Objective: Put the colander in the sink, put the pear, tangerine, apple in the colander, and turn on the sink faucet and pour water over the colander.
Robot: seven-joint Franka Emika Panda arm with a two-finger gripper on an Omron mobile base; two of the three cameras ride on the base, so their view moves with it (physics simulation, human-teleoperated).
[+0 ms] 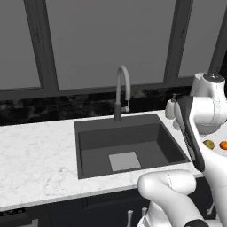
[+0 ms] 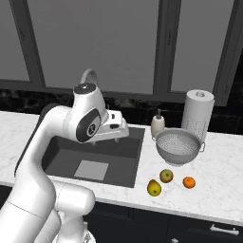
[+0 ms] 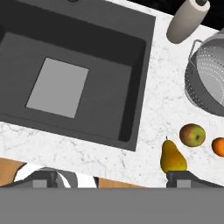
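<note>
On the white counter to the right of the sink sits the colander, with the pear, apple and tangerine in front of it. The sink has nothing in it yet. The gripper hangs high over the counter's front edge, its jaws wide apart and holding nothing. I think the first step is only starting. Next the arm needs to swing right, go down, and take the colander by its rim
</note>
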